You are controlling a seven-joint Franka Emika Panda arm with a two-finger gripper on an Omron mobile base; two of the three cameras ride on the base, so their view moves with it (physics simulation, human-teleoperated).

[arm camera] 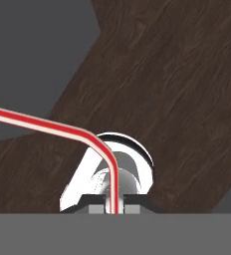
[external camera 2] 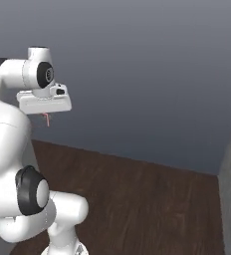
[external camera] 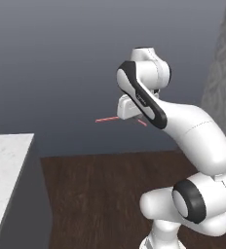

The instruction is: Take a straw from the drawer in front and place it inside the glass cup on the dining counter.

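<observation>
While the arm is raised high above the dark wooden floor (external camera: 100,194), the gripper (arm camera: 114,208) is clamped on the straw (arm camera: 48,127), which runs up between the closed finger tips in the hand view, bends, and reaches toward that picture's left edge. Seen from the left base view, the straw (external camera: 106,118) juts out sideways from the hand, and a corner of the white marble dining counter (external camera: 5,165) lies lower down, well apart from it. Seen from the right base view, a short pink piece of the straw (external camera 2: 47,119) hangs just under the hand, above the floor.
</observation>
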